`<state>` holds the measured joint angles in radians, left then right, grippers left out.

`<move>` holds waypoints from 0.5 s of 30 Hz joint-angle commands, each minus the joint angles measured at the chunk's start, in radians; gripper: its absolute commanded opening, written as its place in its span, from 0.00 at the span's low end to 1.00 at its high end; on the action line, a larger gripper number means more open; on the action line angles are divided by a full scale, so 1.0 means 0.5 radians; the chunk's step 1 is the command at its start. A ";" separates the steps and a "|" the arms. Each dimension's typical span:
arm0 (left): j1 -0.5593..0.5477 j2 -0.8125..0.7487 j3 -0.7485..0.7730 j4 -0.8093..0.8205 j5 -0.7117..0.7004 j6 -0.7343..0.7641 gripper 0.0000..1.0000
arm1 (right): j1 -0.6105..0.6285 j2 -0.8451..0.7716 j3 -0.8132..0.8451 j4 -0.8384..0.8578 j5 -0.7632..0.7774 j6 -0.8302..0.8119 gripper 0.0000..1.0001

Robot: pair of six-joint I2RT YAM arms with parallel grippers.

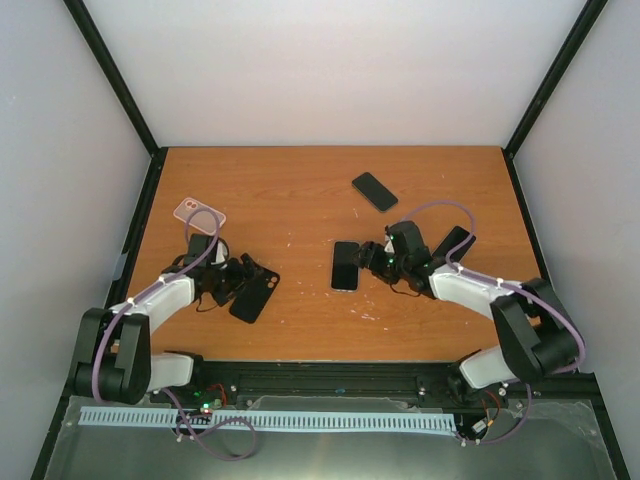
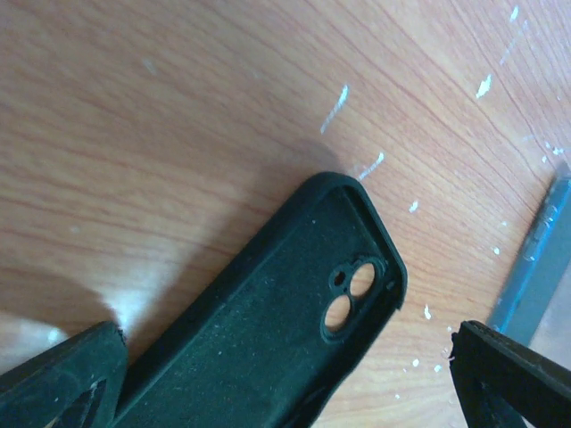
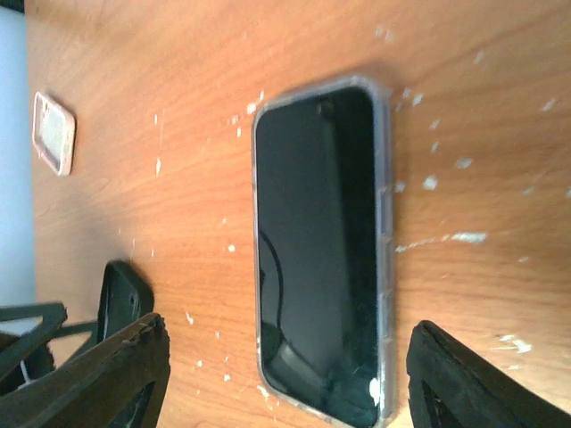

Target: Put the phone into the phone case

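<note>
A black phone case (image 2: 268, 339) lies inside-up on the wooden table, its camera holes toward the far end. My left gripper (image 2: 285, 388) is open, one finger on each side of the case, the left one touching its side. From above, the case (image 1: 255, 290) sits at the front left, by the left gripper (image 1: 235, 280). A dark-screened phone (image 3: 321, 250) with a clear rim lies flat, face up. My right gripper (image 3: 294, 379) is open and straddles its near end with gaps on both sides. From above, that phone (image 1: 345, 265) lies mid-table beside the right gripper (image 1: 368, 258).
A pink case (image 1: 199, 213) lies at the left behind the left arm. Another dark phone (image 1: 375, 190) rests toward the back. A further dark phone-like slab (image 1: 452, 243) sits by the right arm. The clear-rimmed phone's edge shows close to the black case.
</note>
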<state>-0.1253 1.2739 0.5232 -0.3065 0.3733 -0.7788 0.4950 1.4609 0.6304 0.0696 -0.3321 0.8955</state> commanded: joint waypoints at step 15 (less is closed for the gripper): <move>-0.280 -0.214 -0.221 0.274 0.393 -0.430 0.99 | -0.577 -0.463 0.295 -1.147 1.283 -0.372 1.00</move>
<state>-0.2333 1.1767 0.4263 -0.2443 0.5140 -0.9161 0.3054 1.2430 0.7624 -0.4171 0.1955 0.7372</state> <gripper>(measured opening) 0.995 0.998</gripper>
